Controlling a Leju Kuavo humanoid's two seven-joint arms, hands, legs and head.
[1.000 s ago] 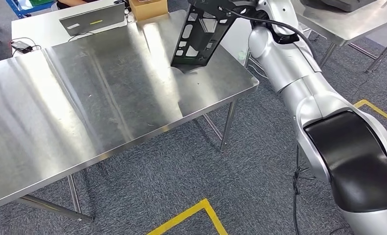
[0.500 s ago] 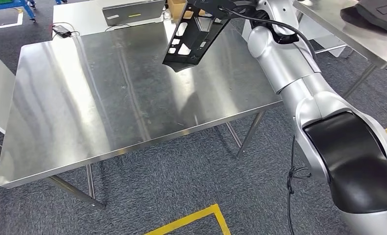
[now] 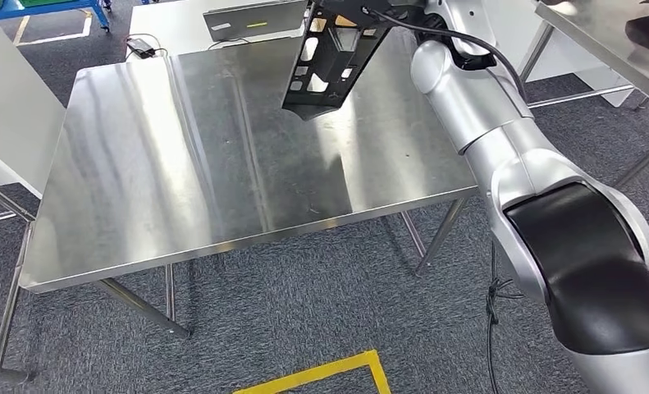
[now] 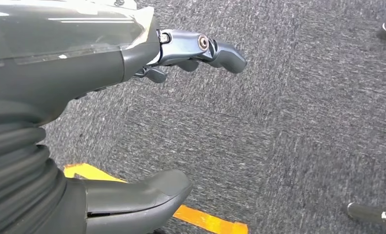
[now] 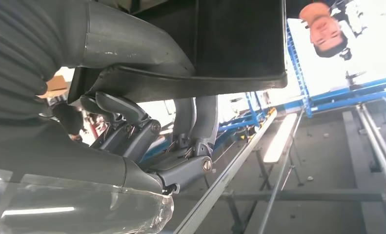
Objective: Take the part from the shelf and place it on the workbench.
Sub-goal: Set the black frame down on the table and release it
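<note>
The part (image 3: 327, 59) is a black perforated metal bracket, hanging tilted above the far right of the steel workbench (image 3: 181, 164) without touching it. My right hand (image 3: 362, 10) grips its upper end at the top edge of the head view. In the right wrist view the thumb and fingers (image 5: 132, 122) clamp the dark plate of the part (image 5: 230, 44). My left hand (image 4: 132, 122) hangs over grey carpet, fingers apart, holding nothing.
A grey metal plate (image 3: 255, 18) and a black cable (image 3: 144, 49) lie on a white table behind the workbench. Another steel table (image 3: 608, 41) stands at the right. Yellow floor tape (image 3: 329, 373) runs near my feet. A person (image 5: 325, 29) stands in the distance.
The whole view has shifted as I moved; the workbench now sits more squarely in front and to the right in the picture. The part stays held above its far right area.
</note>
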